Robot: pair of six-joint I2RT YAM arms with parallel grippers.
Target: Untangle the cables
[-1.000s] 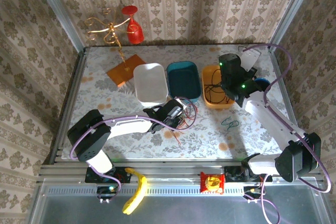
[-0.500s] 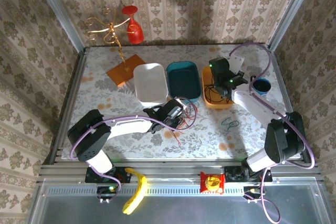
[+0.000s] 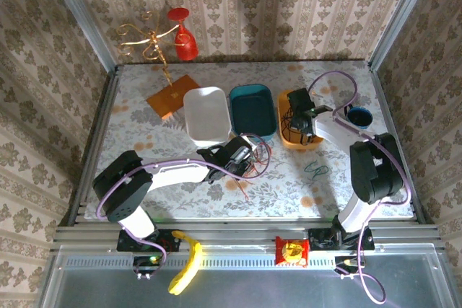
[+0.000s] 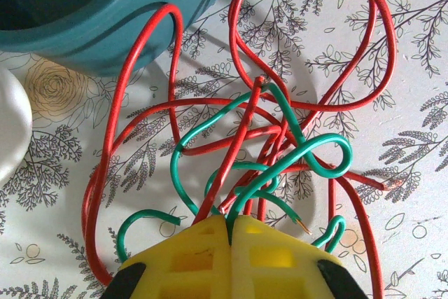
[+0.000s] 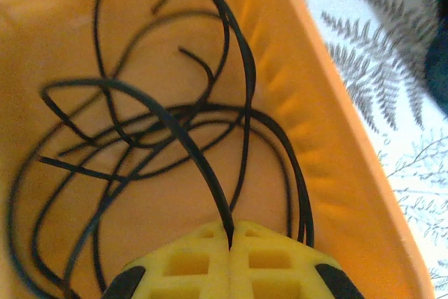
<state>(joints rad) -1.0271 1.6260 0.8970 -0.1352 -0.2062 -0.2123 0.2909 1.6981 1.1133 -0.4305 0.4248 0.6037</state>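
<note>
Right arm point(image 3: 364, 171) moved lower into orange bin point(image 5: 336, 173) | right gripper point(image 5: 231, 227) fully closed, pinching black cable point(image 5: 183, 136) | left gripper point(image 4: 229, 220) unmoved, fully closed on red and green cables point(image 4: 283, 127)

My table point(image 3: 144, 156), front to back

Three tubs stand in a row across the middle: the left tub point(image 3: 206, 115), the middle tub point(image 3: 252, 111) just right of it, and the right tub point(image 3: 299, 145) beside that. The tangled cables point(image 4: 266, 138) lie on the table in front of the middle tub, one loop up against its wall, with my left gripper point(image 4: 229, 225) at their near edge. The coiled cable point(image 5: 175, 124) lies inside the right tub, under my right gripper point(image 5: 231, 232). A loose cable point(image 3: 315, 169) lies in front of that tub, and a cup point(image 3: 359, 117) stands to its right. A banana point(image 3: 188, 261) and a packet point(image 3: 292, 250) rest on the front rail.
</note>
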